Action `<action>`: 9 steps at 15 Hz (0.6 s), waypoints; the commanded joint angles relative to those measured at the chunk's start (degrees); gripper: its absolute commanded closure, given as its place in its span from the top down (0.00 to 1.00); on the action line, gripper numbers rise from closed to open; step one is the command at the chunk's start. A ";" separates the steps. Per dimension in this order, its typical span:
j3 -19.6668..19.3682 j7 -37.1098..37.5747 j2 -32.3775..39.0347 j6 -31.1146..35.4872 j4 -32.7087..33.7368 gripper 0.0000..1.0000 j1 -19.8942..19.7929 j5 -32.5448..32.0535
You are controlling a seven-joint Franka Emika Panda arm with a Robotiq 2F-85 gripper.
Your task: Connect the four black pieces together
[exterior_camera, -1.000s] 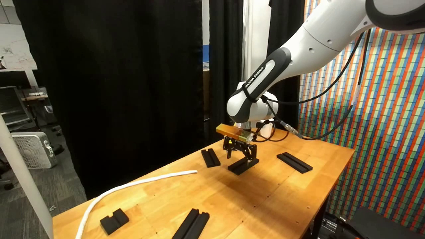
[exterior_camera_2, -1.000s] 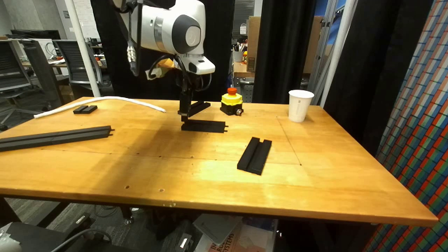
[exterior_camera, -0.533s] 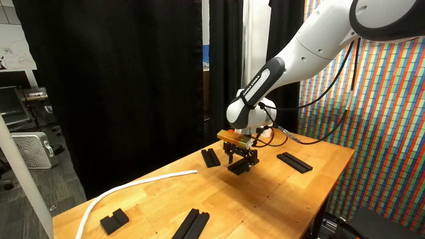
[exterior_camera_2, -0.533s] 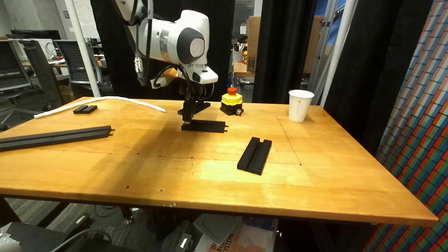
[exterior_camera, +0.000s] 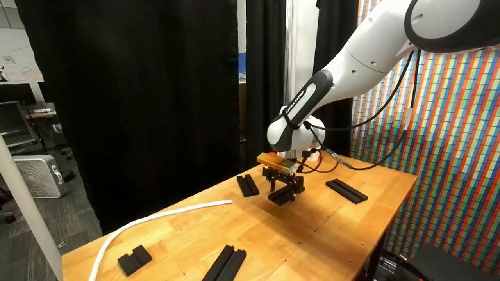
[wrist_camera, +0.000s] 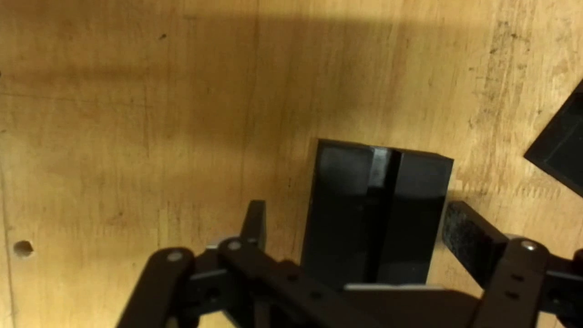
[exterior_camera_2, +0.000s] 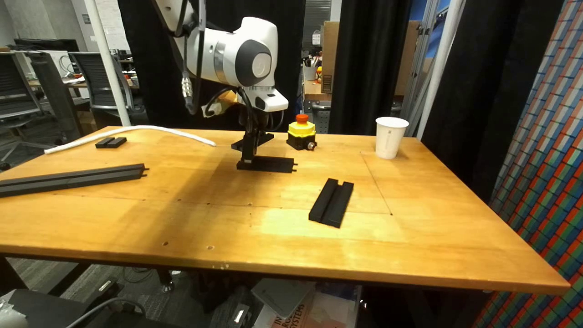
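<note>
My gripper [wrist_camera: 357, 218] is open over one end of a grooved black piece [wrist_camera: 341, 182], a finger on either side of it. The right finger pad [wrist_camera: 473, 241] stands close to the piece's edge; a wider strip of wood shows on the left. In both exterior views this piece [exterior_camera_2: 273, 165] lies flat, with two small pegs at its far end. Another black piece [exterior_camera: 247, 185] lies angled behind it, and a third [exterior_camera_2: 331, 202] lies apart nearer the front. A longer black strip [exterior_camera_2: 91, 177] with a faint seam runs out of frame.
A small chunky black block [exterior_camera: 134, 259] lies near a white cord [exterior_camera: 168, 212]. At the back stand a red button on a yellow base [exterior_camera_2: 301, 131] and a white cup [exterior_camera_2: 391, 139]. The wooden table [exterior_camera_2: 273, 237] has a front edge.
My gripper has come down and shifted slightly along the black piece, staying open; most of the lowering happened in the first half second. The pieces on the table show no clear movement.
</note>
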 commanded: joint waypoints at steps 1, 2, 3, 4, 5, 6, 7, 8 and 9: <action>-0.79 -0.33 0.59 0.52 1.71 1.00 0.05 1.58; -0.96 -0.29 0.63 0.48 1.82 1.00 0.08 1.45; -1.18 -0.14 0.79 0.33 2.00 1.00 0.19 1.15; -1.31 -0.04 1.04 0.07 2.24 1.00 0.22 1.05; -1.40 -0.06 1.20 0.09 2.31 1.00 0.24 0.98; -1.46 -0.06 1.36 0.07 2.37 1.00 0.22 1.00; -1.49 -0.11 1.57 0.03 2.46 1.00 0.17 1.07; -1.54 -0.12 1.73 -0.02 2.53 1.00 0.17 1.06; -1.60 -0.12 1.95 -0.17 2.73 1.00 0.18 1.00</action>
